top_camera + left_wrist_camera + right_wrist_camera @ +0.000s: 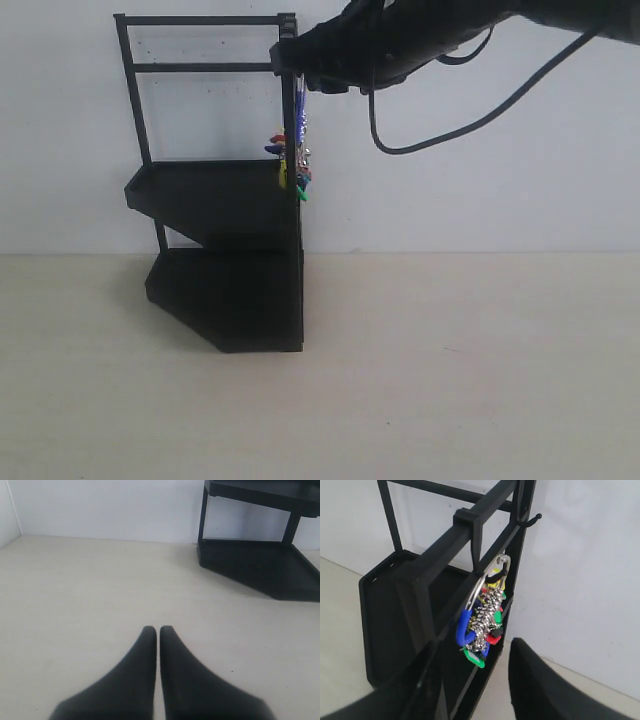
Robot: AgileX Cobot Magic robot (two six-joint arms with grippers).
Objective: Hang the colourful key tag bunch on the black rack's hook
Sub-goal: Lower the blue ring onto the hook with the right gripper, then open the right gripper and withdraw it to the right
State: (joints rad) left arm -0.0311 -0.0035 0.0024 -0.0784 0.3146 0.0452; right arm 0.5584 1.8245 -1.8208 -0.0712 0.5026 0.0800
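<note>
Rack [225, 300] on table [450, 380], back to wall, left of centre. Key tag bunch [295, 165] hangs on hook [496, 574] at rack's upper right side. Right claw [305, 72] just above bunch. Left claw [158, 630] low over table, well apart from rack.

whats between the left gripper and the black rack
Only bare table: the left wrist view shows an empty stretch from the left gripper to the black rack.

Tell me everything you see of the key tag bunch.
The key tag bunch is a tight cluster of small plastic tags, green, red, yellow and blue, on silver metal rings. A silver loop with a blue sleeve gathers them and hangs from a small hook on the black rack, below its top bar. The right gripper's open fingers seem clear of it.
</note>
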